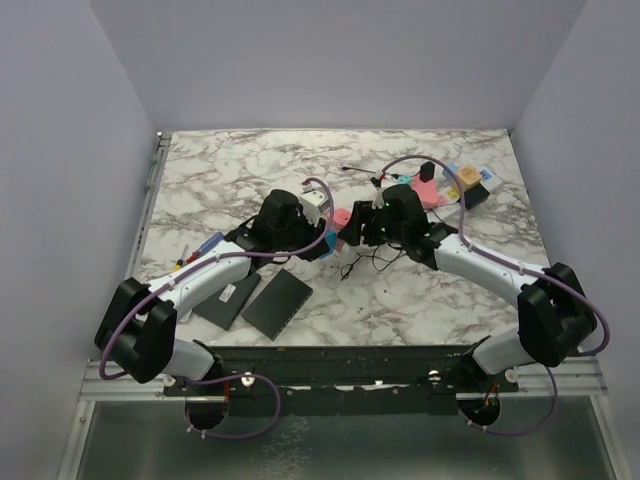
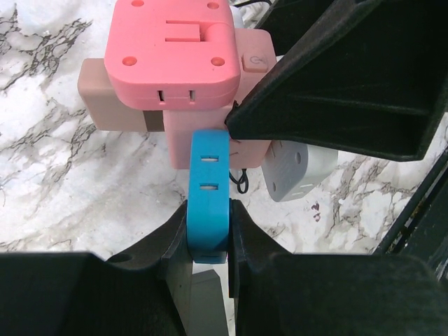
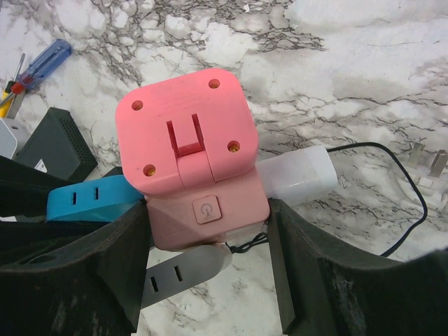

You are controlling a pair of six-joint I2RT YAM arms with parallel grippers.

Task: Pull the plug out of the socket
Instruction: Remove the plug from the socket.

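Black pads [image 1: 275, 302], screwdriver [image 3: 43, 59] off left, thin black cord [image 3: 364, 144] beside right gripper [image 3: 208, 224]

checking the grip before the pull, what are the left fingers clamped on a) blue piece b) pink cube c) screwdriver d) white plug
a, the left wrist view shows the left fingers pressed against both sides of the blue piece, which juts out from the pink cube.

Marble table [image 1: 220, 170] (two black pads [image 1: 277, 303], a screwdriver [image 3: 49, 57])
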